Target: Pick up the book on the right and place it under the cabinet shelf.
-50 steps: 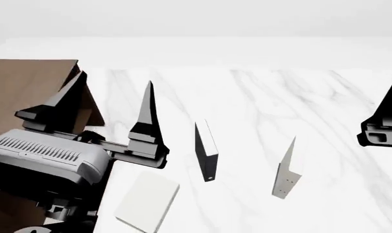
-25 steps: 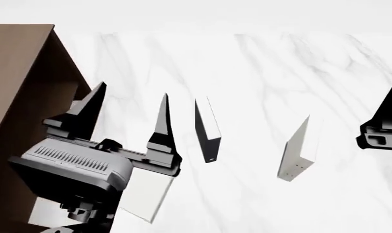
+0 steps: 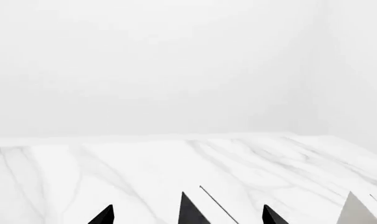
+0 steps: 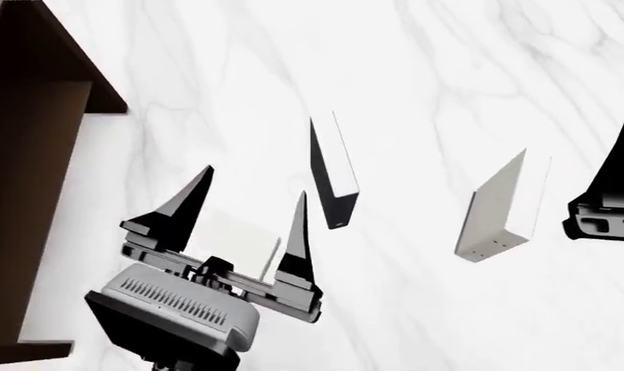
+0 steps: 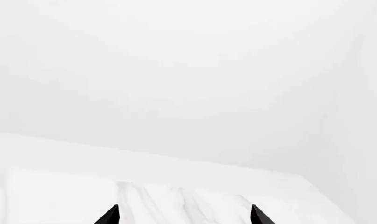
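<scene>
The book, pale and flat on the marble table, shows in the head view only as a patch between and below my left gripper's fingers. My left gripper hangs over it, open, nothing held. The cabinet shelf, dark brown wood, fills the left edge. My right gripper is open and empty; in the head view only part of it shows at the right edge. The left wrist view shows my left gripper with its tips wide apart.
A black book stands upright just right of my left gripper; its top corner pokes up between the fingertips in the left wrist view. A grey book with small dots on its spine stands farther right, and also shows in the left wrist view.
The head view has tipped downward, so the cabinet and books slid up the picture. My left gripper has moved right and nearer, now over the pale book. The right gripper has stayed put.
</scene>
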`<state>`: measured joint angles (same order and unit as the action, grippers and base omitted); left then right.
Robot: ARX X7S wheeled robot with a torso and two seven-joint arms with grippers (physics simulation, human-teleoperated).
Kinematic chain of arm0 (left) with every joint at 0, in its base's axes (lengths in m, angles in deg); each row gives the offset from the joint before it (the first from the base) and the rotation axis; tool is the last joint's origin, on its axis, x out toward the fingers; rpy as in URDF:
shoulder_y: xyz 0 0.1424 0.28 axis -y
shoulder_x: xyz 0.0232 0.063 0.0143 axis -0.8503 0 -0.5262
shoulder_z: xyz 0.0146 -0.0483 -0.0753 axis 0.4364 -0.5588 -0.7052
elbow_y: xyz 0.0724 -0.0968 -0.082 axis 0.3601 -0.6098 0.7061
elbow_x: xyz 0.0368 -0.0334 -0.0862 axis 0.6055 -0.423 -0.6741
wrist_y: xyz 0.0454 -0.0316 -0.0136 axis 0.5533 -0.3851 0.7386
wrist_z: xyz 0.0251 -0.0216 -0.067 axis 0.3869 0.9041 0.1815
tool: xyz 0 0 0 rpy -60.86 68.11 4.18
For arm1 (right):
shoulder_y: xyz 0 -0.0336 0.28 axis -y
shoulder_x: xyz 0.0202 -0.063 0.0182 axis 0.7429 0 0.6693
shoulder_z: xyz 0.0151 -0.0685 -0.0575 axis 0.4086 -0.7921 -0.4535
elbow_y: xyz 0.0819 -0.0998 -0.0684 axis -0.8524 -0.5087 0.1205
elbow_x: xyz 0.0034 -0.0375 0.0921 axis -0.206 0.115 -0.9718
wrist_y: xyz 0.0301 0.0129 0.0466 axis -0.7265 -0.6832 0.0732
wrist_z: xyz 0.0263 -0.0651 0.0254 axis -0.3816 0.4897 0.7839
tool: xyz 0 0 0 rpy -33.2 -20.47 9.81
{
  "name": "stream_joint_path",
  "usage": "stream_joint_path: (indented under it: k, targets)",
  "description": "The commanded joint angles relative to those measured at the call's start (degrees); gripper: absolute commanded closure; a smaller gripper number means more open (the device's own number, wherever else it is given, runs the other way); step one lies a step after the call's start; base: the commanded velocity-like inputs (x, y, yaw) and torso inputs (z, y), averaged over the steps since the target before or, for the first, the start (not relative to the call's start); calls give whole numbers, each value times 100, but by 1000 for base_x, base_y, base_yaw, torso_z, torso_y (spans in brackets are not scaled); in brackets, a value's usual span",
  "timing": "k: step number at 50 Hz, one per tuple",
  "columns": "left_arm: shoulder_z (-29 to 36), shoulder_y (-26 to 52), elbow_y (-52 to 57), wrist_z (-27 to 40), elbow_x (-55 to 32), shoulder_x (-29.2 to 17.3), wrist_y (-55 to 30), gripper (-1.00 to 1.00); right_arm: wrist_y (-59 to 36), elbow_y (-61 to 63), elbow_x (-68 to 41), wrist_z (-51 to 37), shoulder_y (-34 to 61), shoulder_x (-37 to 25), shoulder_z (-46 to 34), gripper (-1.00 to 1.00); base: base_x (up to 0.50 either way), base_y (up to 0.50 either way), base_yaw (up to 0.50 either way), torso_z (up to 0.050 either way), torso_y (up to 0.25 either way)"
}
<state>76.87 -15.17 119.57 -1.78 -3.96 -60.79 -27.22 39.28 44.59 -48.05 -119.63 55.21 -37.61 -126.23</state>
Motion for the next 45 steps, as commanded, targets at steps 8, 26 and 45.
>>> stream_joint_path:
  k: [8, 26, 45]
  targets:
    - [479, -270, -457, -279, 276, 258, 613, -100, -806, 1, -1017, 181, 708, -1, 765, -100, 0, 0, 0, 0, -197]
    - [1069, -565, -1248, -628, 512, 652, 1315, -100, -1089, 2, -1379, 188, 904, -1, 1050, -100, 0, 0, 0, 0, -32]
    - [1617, -892, -2415, -1092, 386, 1070, 1904, -100, -958, 1, -1119, 115, 672, -1, 914, -100, 0, 0, 0, 0, 0]
